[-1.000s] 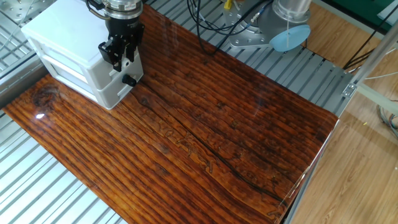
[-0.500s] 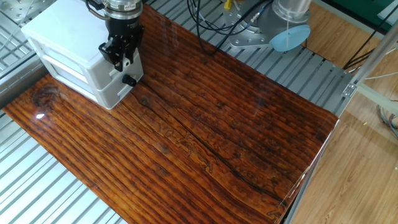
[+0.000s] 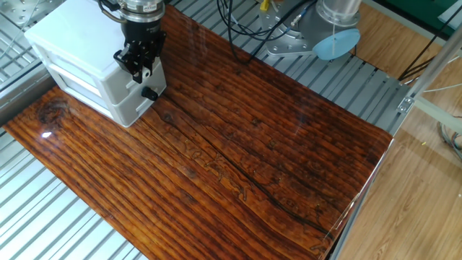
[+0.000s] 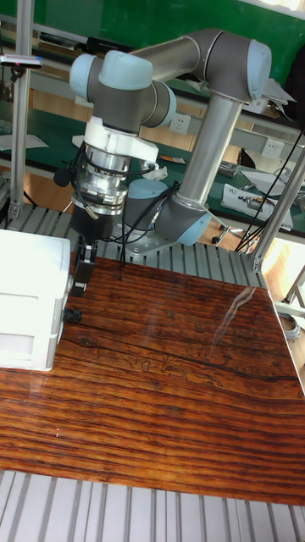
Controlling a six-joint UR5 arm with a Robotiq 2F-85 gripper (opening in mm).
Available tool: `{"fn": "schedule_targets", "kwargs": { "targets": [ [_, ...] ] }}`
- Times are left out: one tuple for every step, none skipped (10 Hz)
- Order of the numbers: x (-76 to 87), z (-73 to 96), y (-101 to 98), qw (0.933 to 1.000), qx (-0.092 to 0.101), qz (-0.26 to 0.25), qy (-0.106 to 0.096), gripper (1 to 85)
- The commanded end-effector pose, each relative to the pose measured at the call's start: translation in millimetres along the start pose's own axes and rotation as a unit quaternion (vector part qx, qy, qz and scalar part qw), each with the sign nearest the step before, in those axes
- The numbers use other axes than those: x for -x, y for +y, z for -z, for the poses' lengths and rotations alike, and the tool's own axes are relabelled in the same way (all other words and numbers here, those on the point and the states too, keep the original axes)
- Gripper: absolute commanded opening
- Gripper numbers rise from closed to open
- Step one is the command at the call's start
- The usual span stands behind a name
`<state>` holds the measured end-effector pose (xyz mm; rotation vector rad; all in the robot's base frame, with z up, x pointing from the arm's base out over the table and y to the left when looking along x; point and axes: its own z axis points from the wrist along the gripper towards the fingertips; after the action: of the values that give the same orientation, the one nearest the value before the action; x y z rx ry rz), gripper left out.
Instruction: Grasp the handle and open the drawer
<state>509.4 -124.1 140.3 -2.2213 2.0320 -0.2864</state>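
A white boxy cabinet [image 3: 72, 43] stands at the back left of the wooden table; in the tall fixed view the cabinet [image 4: 30, 296] is at the left edge. Its drawer front [image 3: 160, 72] faces right. My gripper [image 3: 137, 66] points down against the upper part of that front, also seen as the gripper [image 4: 81, 269] just right of the cabinet. A whitish stub [image 3: 146, 70] shows between the fingers; it seems to be the handle. Whether the fingers press on it is hidden. A small black knob [image 3: 149, 93] sticks out lower on the same front.
The dark wooden tabletop [image 3: 238, 144] stretches right and forward of the cabinet. Black cables [image 3: 242, 29], the arm's base [image 3: 299, 32] and a light blue disc [image 3: 336, 43] sit at the back. Grooved aluminium [image 3: 50, 217] borders the wood.
The gripper has crept a few pixels up and left in the fixed view, closer to the cabinet front. The drawer has not visibly moved.
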Motion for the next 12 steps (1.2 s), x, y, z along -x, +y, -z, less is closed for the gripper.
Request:
{"fn": "schedule_targets", "kwargs": {
  "targets": [
    [0.4,2.4,-6.7,0.9999,-0.012,-0.009,-0.006,26.3],
    [1.1,2.3,-7.3,0.9999,-0.012,-0.009,-0.007,26.3],
    [0.6,1.9,-6.7,0.9999,-0.01,-0.009,-0.007,26.3],
    [0.9,1.2,-5.6,0.9999,-0.008,-0.01,-0.009,28.0],
    [1.3,0.8,-5.8,0.9999,-0.008,-0.01,-0.01,28.7],
    [1.4,0.4,-5.8,0.9999,-0.008,-0.011,-0.01,28.7],
    [1.4,0.0,-5.9,0.9998,-0.008,-0.013,-0.01,28.7],
    [1.5,-0.2,-6.2,0.9998,-0.008,-0.013,-0.01,28.7],
    [1.8,-0.6,-6.5,0.9998,-0.008,-0.014,-0.01,28.7],
    [2.7,-2.0,-7.0,0.9998,-0.008,-0.015,-0.01,28.7],
    [4.2,-4.0,-7.4,0.9997,-0.008,-0.018,-0.013,28.7],
    [4.9,-4.5,-7.9,0.9997,-0.008,-0.019,-0.013,28.7]
  ]
}}
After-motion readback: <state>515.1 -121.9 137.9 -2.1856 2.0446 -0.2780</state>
